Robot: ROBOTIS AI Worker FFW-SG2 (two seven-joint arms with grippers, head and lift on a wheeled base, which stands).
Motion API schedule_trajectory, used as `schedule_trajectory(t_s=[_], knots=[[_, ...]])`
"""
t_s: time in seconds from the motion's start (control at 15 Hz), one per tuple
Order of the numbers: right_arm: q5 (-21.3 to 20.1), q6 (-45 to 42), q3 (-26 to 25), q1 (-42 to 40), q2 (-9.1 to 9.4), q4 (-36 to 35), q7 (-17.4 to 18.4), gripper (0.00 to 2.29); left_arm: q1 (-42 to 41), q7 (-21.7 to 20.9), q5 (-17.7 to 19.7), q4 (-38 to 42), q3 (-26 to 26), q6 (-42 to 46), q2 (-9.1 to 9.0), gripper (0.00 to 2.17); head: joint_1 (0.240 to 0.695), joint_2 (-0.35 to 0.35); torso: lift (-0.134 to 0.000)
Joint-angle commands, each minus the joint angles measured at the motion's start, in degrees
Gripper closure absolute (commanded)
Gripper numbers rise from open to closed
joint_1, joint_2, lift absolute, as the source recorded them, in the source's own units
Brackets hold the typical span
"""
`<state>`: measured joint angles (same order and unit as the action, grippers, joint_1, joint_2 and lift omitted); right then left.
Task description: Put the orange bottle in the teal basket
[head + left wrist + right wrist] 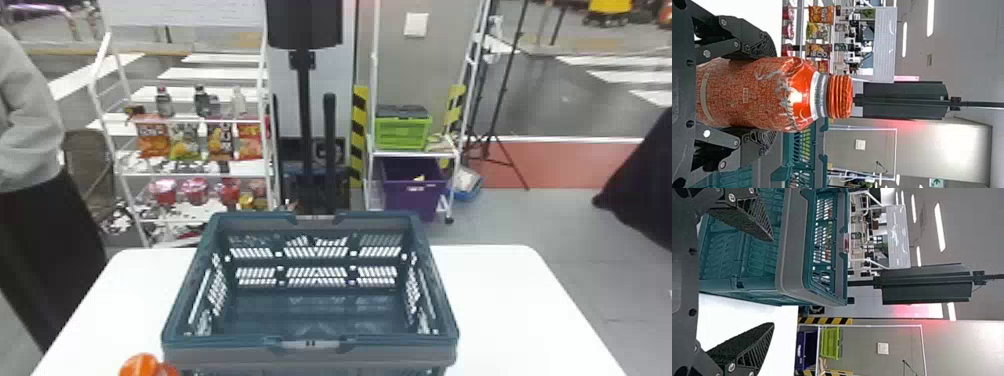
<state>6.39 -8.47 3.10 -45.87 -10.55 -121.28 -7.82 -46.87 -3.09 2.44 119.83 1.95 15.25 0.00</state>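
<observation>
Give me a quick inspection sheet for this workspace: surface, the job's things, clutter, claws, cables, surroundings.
Surface: white table, bearing the basket.
Orange bottle: upright, cap on, outside the basket, beside its near left corner.
Teal basket: upright, open at the top, bottle not yet in it.
Clutter: nothing seen.
Left claw: closed around the bottle's body.
Right claw: fingers apart, holding nothing, near the basket's right side.
Cables: what looks like a thin cord by the dark post in the background.
Surroundings: a white rack with bottles, snack bags and tubs beyond the table; farther right, another rack with a green crate above a purple bin.
</observation>
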Motion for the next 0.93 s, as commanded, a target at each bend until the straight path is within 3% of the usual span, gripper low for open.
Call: schedule_trajectory(t_s=[0.0,0.53,0.73,0.87], knots=[[0.02,0.00,-0.02,0.08,0.00,0.26,0.00,0.13,-0.16,-0.25,-0.50,3.75,0.33,-3.44,-0.15,0.61,0.499,0.000,0.000],[0.02,0.18,-0.11,0.61,0.53,1.75,0.00,0.13,5.38,-1.30,0.55,17.02,4.99,-20.14,-0.15,0.61,0.499,0.000,0.000],[-0.50,0.18,-0.11,0.26,0.88,1.31,0.00,0.13,11.62,-2.09,1.26,18.51,5.08,-28.75,2.90,0.61,0.499,0.000,0.000],[-0.85,0.18,-0.11,-0.18,1.14,0.96,0.00,0.13,16.37,-5.43,1.08,18.43,5.08,-33.49,4.31,0.61,0.499,0.000,0.000]])
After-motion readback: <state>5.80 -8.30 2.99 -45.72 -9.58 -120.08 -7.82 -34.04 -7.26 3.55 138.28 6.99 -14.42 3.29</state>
